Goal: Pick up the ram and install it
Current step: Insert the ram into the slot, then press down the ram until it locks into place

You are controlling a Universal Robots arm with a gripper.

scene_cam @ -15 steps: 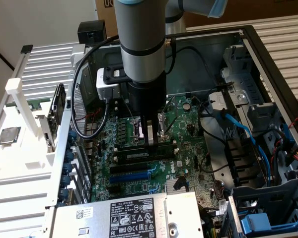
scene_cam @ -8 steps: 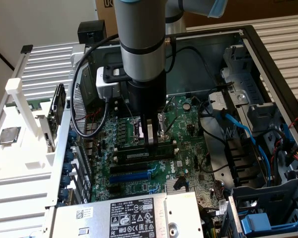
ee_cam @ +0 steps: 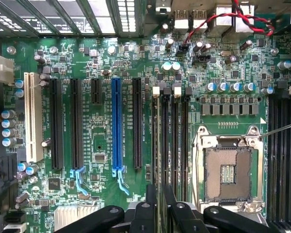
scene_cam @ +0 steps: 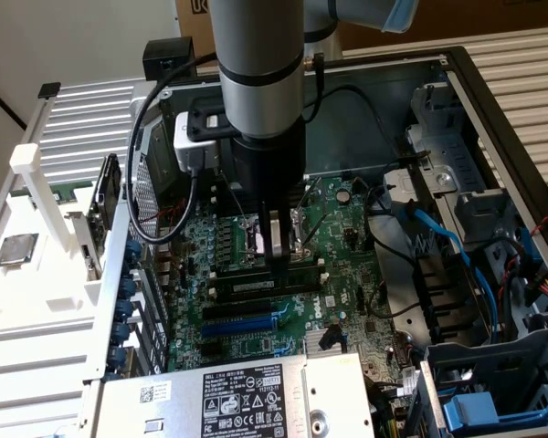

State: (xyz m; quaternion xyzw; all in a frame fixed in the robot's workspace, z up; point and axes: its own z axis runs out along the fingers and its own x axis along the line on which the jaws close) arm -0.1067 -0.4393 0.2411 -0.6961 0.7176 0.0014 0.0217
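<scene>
Just beside the empty processor socket (ee_cam: 229,170) on the motherboard (scene_cam: 338,301), your gripper (scene_cam: 274,248) stands upright over the black memory slots (ee_cam: 170,141). Its two fingers (ee_cam: 157,196) are open, with the ram (scene_cam: 260,285) on edge between them, and the stick sits lengthwise in one of those slots. A loose processor chip (scene_cam: 15,249) lies on the white tray (scene_cam: 36,301), well apart from the socket, outside the case.

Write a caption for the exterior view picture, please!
Robot gripper stands open around the ram in a motherboard slot inside an open computer case.
</scene>
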